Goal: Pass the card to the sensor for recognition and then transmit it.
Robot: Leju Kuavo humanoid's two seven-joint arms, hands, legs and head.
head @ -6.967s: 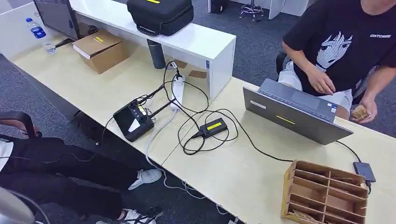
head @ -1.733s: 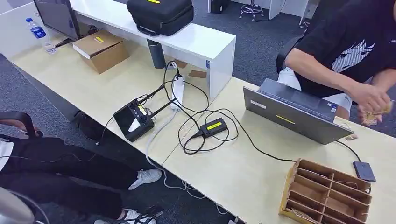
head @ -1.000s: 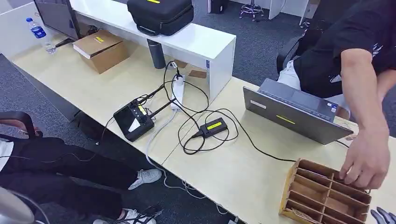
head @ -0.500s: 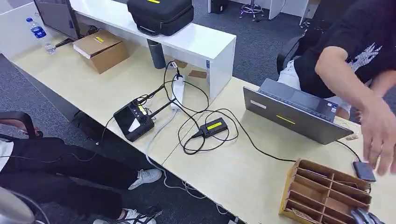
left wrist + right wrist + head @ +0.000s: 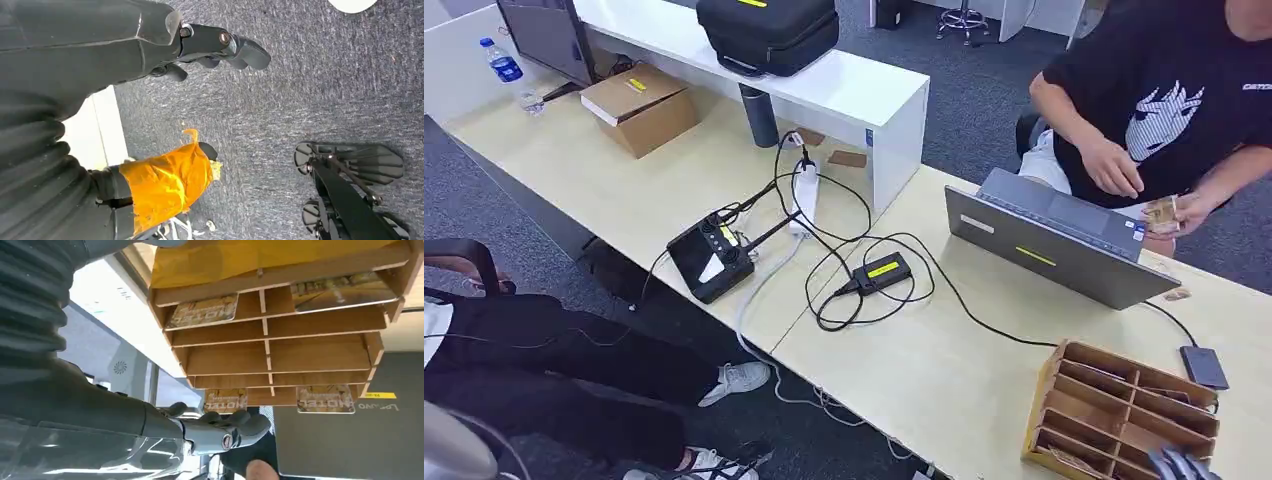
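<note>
— Head view: where are the cards [image 5: 202,313] kept?
— In the wooden rack [image 5: 1124,415] on the worktop [image 5: 944,370]; the right robot hand [image 5: 220,432] is held empty, fingers apart, beside it.
— And the left robot hand [image 5: 220,47]?
— Empty, hung over carpet [image 5: 310,95].

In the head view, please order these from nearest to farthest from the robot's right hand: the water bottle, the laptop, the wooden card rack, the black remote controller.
From the right hand at the bottom right edge:
1. Wooden card rack, right beside the hand.
2. Laptop, behind the rack, before the seated person.
3. Black remote controller, at the table's middle, near edge.
4. Water bottle, far left corner.
</note>
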